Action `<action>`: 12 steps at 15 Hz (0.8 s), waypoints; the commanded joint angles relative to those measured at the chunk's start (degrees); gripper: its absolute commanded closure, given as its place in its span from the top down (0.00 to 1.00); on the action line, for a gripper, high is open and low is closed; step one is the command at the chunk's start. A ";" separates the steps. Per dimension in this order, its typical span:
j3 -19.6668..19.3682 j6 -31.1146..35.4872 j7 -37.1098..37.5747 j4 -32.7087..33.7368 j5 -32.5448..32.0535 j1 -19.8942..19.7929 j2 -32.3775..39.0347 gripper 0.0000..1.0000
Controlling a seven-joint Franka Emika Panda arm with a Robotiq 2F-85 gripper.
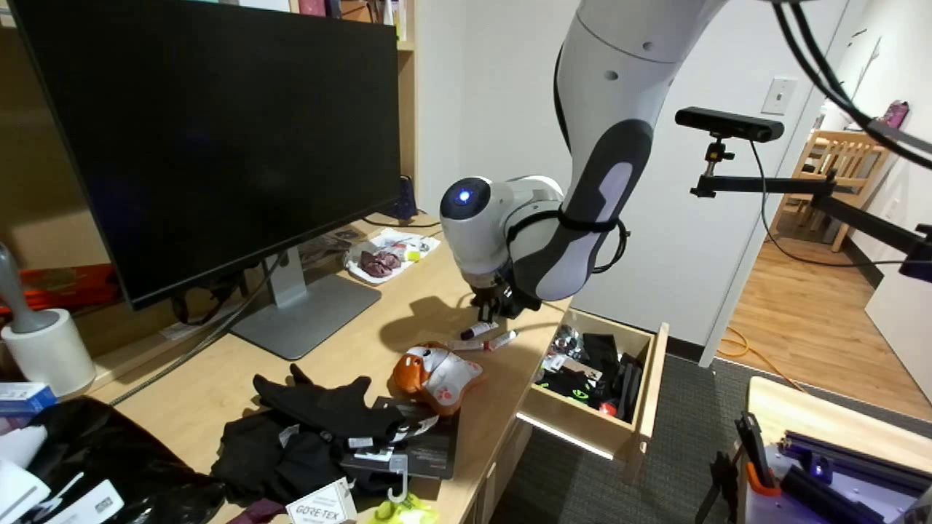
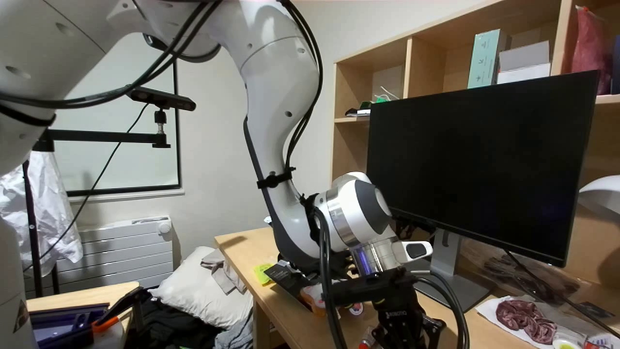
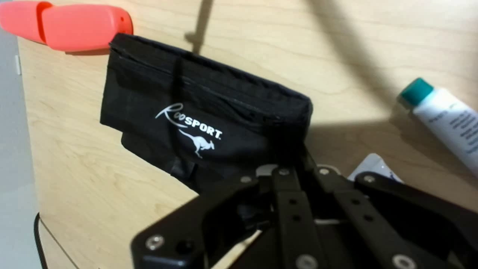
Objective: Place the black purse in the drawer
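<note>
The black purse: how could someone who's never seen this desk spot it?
In the wrist view, find the pale desk, then the pincer at the bottom. By its tips, between a red object and a green-capped tube, is the black purse. Unlike its neighbours, it bears white ROOSPORT lettering and a kangaroo.

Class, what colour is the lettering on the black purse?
White; the RooSport lettering shows best in the wrist view.

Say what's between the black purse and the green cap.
Wrist view: bare desk, partly shadowed, straight across from the black purse to the green cap.
</note>
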 commanded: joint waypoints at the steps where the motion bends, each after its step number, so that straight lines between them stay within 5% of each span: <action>1: 2.20 1.16 -1.61 -3.49 0.90 -1.88 -3.42 0.10; 10: 7.69 2.67 -9.66 -14.86 10.33 -4.34 -21.45 0.09; 11: 7.38 2.26 -9.32 -15.27 11.00 -4.05 -22.79 0.29; 12: 6.87 1.00 -9.33 -15.47 10.63 -3.62 -23.82 0.34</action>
